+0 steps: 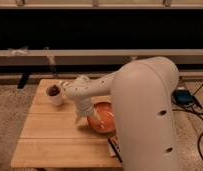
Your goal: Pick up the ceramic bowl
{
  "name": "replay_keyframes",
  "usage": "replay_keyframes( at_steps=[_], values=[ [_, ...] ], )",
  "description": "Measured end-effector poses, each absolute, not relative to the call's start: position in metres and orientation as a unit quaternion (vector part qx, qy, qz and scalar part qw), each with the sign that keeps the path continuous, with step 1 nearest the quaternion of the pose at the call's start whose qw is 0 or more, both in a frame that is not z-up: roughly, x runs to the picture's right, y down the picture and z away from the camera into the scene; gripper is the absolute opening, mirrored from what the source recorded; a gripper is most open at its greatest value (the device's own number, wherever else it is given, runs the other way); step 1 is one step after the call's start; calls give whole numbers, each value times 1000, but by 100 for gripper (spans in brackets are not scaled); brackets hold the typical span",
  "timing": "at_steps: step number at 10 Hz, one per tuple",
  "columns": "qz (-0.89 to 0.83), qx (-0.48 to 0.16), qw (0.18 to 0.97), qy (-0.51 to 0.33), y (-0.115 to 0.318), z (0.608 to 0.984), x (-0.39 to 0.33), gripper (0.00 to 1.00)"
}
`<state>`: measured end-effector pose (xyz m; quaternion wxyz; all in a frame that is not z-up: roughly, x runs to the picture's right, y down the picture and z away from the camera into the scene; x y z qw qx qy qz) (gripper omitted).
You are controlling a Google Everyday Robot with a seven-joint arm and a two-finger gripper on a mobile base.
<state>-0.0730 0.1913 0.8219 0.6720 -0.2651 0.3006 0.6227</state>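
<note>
The ceramic bowl (104,119) is round, shallow and glossy orange-red, and sits on the wooden table (50,135) toward its right side. My white arm reaches from the right across the table. My gripper (85,117) hangs down at the bowl's left rim, close to or touching it. The arm covers part of the bowl's right edge. A small white cup with dark contents (55,93) stands at the table's back left, apart from the gripper.
A dark flat object (115,149) lies at the table's front right edge, partly hidden by my arm. A long rail (70,54) runs behind the table before a dark wall. Cables and a dark box (184,97) lie on the floor at right.
</note>
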Motion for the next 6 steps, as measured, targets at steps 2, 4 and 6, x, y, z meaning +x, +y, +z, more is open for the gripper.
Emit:
replay_keyframes(
  at_steps=[2,4,6],
  values=[
    [621,-270,664,317,199,834,-68,79],
    [615,-277,655,341,204,839,-67,60],
    [624,-279,637,357,203,838,-60,42]
  ],
)
